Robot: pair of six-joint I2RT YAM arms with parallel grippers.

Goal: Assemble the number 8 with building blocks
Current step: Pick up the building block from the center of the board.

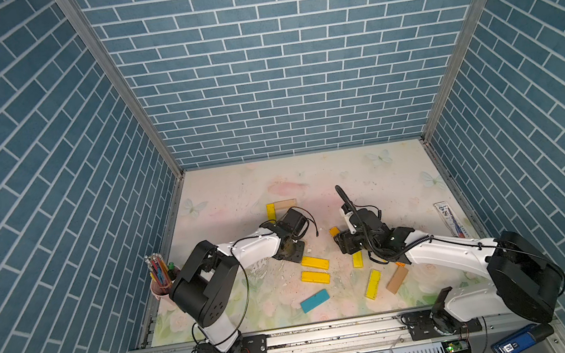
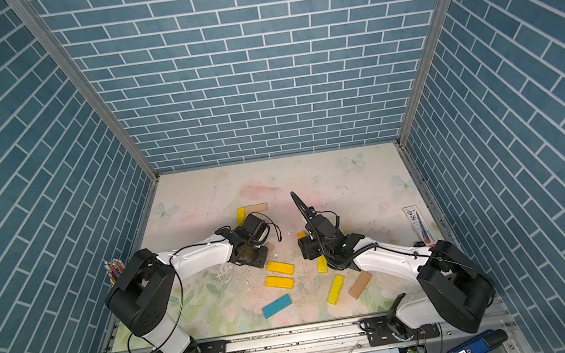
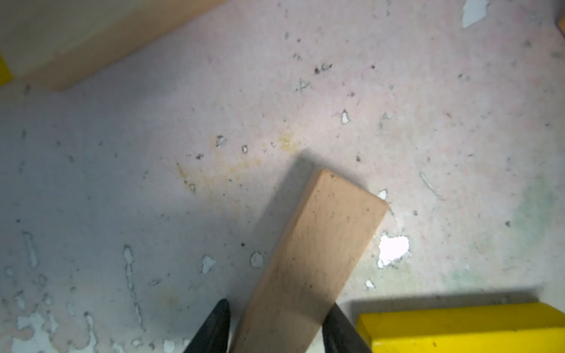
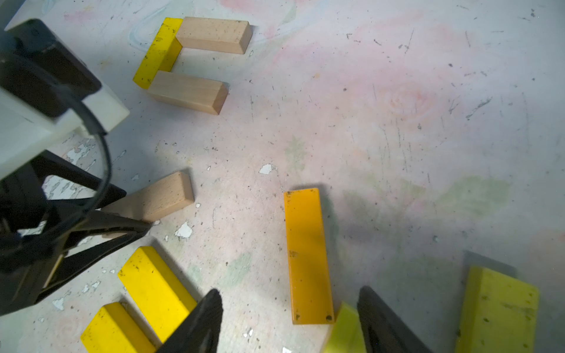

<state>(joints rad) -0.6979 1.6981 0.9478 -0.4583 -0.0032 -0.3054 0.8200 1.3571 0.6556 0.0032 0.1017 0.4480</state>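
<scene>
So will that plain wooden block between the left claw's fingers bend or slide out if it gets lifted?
The plain tan rectangular wooden block looks thick and solid, so it probably stays stiff. Its flat sides should give the left claw a steady hold, though the smooth wood might slip a little. With flat faces all round, it likely won't roll.
</scene>
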